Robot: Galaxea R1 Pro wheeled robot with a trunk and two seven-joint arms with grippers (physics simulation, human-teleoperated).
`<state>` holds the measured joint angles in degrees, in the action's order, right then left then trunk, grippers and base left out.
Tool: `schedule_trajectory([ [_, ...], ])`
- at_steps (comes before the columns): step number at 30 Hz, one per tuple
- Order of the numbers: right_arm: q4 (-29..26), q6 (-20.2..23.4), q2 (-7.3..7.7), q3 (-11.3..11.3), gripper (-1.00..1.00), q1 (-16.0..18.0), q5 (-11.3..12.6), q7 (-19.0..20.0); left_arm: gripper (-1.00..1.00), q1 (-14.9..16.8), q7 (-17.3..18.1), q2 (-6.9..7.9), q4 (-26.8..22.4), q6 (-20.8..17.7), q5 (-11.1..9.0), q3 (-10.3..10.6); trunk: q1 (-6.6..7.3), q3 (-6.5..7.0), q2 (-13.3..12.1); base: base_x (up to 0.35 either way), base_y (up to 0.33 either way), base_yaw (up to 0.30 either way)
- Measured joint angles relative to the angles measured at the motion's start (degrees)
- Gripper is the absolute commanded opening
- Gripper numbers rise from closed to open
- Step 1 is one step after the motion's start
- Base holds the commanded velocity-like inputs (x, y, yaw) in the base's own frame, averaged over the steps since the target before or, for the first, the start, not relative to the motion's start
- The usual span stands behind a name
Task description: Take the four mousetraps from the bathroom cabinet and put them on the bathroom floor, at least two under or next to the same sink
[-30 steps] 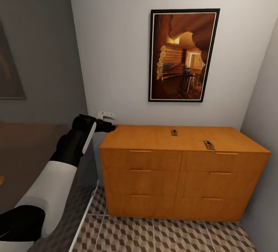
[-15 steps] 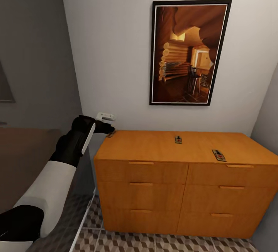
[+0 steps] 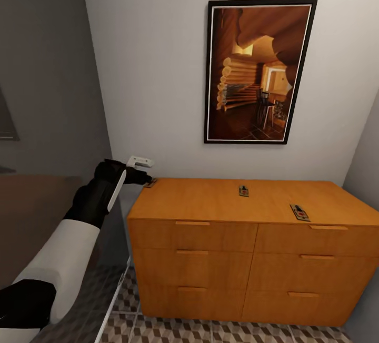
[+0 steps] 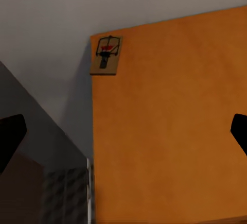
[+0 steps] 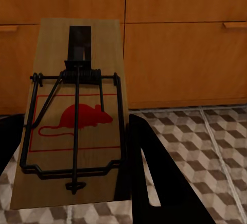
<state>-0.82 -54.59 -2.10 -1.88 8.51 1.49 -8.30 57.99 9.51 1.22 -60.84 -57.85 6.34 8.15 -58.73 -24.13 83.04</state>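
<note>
We see our left end effector (image 3: 141, 174) reaching toward the back left corner of the cabinet (image 3: 210, 203), its fingers spread wide, the dark tips showing at either edge of the left wrist view. One mousetrap (image 4: 106, 54) lies flat on that corner of the orange-brown top, right at the edge by the wall; the end effector hovers near it without touching. Two more mousetraps rest on the same top: one (image 3: 243, 190) near the middle toward the wall, another (image 3: 299, 212) farther right, close to the front edge. Our right end effector (image 5: 72, 147) is pinching a fourth mousetrap (image 5: 74, 116), held upright in front of the cabinet's drawer fronts, above the cube-patterned bathroom floor (image 5: 206, 131). A framed picture (image 3: 258, 72) hangs on the wall above the cabinet.
</note>
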Motion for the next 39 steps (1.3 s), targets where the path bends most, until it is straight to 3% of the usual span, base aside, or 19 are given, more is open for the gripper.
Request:
schedule_trajectory([
  [22, 0.00, 0.00, 0.00, 0.00, -1.00, 0.00, 0.00, 0.00, 1.00, -0.02, 0.00, 0.23, 0.42, 0.00, 0.00, 0.00, 0.01, -1.42, 0.00, 0.006, 0.000, 0.000],
  [39, 0.00, 0.00, 0.00, 0.00, -1.00, 0.00, 0.00, 0.00, 1.00, -0.02, 0.09, 0.23, 0.58, 0.00, -0.01, 0.00, 0.03, -1.53, 0.01, 0.251, 0.000, 0.000],
])
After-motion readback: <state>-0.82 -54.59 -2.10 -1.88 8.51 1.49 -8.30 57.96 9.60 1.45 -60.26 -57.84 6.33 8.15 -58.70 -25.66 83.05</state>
